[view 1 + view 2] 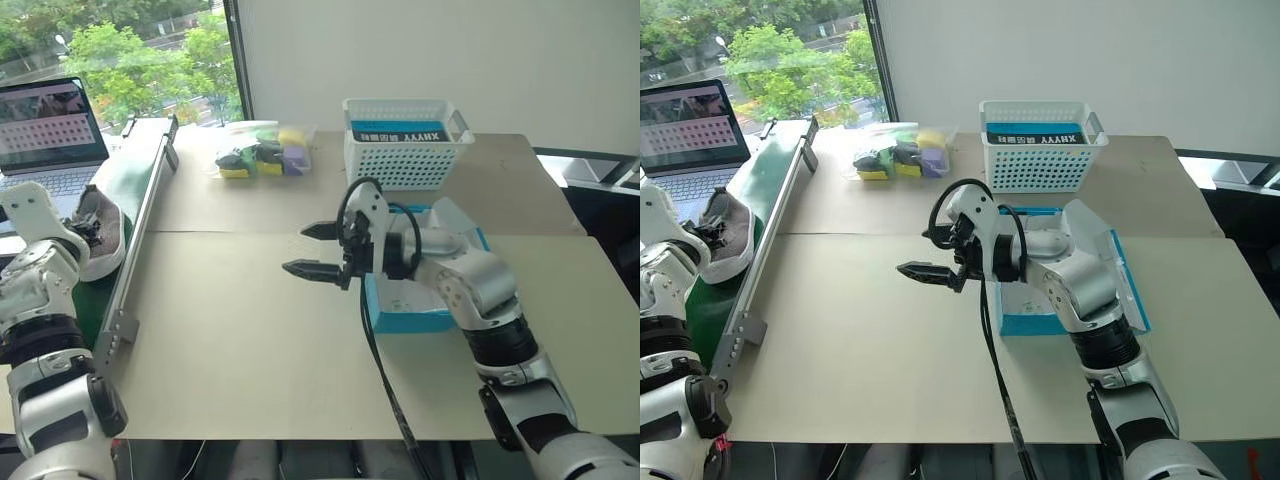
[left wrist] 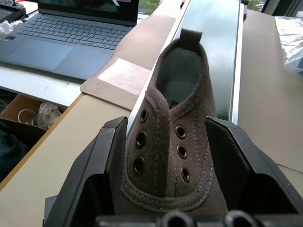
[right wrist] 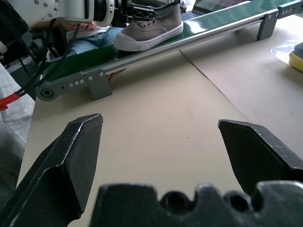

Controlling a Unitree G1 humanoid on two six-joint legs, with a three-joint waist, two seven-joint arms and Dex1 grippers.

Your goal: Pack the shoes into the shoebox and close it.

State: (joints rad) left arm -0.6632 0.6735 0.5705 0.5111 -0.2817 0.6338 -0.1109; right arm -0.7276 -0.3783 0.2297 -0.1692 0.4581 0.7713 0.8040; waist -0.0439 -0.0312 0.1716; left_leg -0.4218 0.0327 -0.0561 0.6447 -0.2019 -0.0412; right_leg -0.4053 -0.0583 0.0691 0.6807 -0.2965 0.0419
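Here the left gripper [image 2: 173,156] clamped a shoe [image 2: 173,151] on the green conveyor [image 1: 125,185].
The right gripper [image 1: 312,250], jaws apart, hovered beside the conveyor, near the shoebox [image 1: 410,318].

Grey-beige shoe [image 2: 173,142], bright blue shoebox [image 1: 405,320]

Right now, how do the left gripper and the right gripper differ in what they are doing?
The left gripper has a finger on each side of the grey shoe on the green conveyor; the right gripper has nothing between its fingers. The left one is over the conveyor, the right one over the bare table, beside the blue shoebox. Both have two black fingers.
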